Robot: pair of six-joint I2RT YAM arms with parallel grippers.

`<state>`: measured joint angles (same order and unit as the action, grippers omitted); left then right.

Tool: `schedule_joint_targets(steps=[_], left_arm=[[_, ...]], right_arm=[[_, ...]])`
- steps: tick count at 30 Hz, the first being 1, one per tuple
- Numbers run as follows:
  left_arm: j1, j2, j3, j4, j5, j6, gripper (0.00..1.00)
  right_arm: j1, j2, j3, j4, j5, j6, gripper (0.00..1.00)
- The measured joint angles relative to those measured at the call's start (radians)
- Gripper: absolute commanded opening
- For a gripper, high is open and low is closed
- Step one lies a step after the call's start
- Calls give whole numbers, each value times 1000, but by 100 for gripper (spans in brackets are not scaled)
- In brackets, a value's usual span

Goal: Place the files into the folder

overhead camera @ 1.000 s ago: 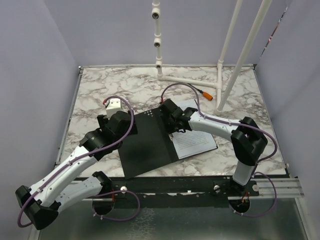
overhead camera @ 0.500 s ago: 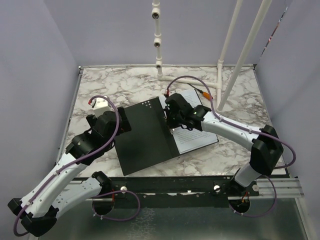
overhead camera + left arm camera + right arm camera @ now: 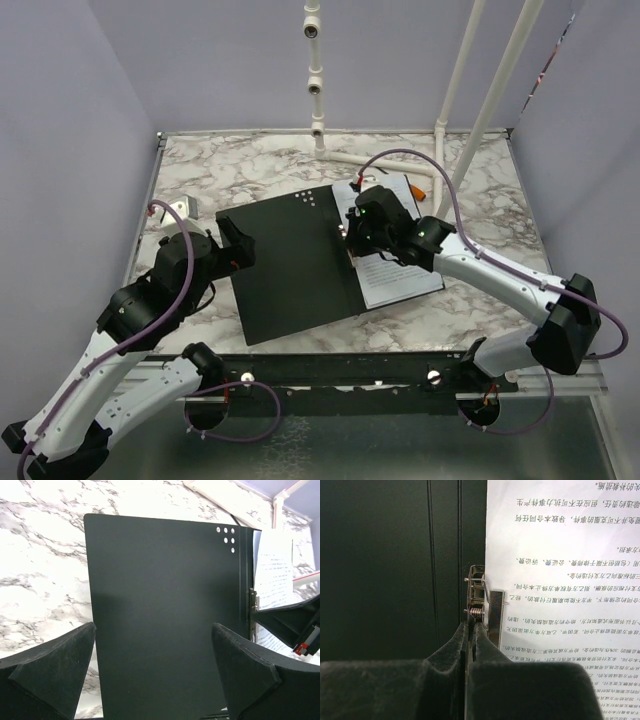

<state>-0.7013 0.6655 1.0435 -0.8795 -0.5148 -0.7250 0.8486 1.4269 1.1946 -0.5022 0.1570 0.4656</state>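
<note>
**Sheets lie at the clip, cover not yet closed**

The folder [image 3: 290,270] is open, black inside up, lifted by its clip over the middle of the marble surface [image 3: 250,170], turned a little so its spine runs from near right to far left. The sheets [image 3: 398,283] rest on its right half, their left edge along the spine. In the right wrist view the pad of the metal clip [image 3: 495,610] overlaps that edge.

The right fingers [image 3: 445,650] are pressed together with their tips at the spring end of the clip. A thin part of the clip is nipped between them. The left fingers [image 3: 55,660] stand wide apart and hold nothing. They hang over the far left part of the black cover and do not appear to touch it.

The filing looks nearly done. What remains, as I judge it, is settling the clip and folding the left cover over.

Several things could go wrong from here:
- Nothing pins the folder, so a sideways pull at the clip could slide or turn it on the smooth surface.
- The spring could snap down while the sheets sit askew, which would crease them or leave one sheet loose.
- The right fingers might drag the top sheet as they draw away, because they are so close to its edge.
- If the left fingers come in too low, they could shove the cover along rather than get under its edge.
</note>
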Motion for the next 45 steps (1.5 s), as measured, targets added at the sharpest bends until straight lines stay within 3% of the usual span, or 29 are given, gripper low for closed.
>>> schedule_joint_targets(steps=[14,29,34,41,45], left_arm=[[0,-126,14,-116,79,-129,99],[0,-240,-86,-42,275,-222,97],[0,-248,-98,-7,332,-240,82],[0,-255,-98,45,381,-245,51],[0,-255,-98,56,399,-243,28]], right_arm=[[-2,-158,-60,8,-38,44,1],[-6,-265,-83,15,-141,58,0],[-6,-279,-84,15,-160,58,1],[-6,-283,-84,14,-166,58,1],[-6,-283,-84,14,-166,58,0]])
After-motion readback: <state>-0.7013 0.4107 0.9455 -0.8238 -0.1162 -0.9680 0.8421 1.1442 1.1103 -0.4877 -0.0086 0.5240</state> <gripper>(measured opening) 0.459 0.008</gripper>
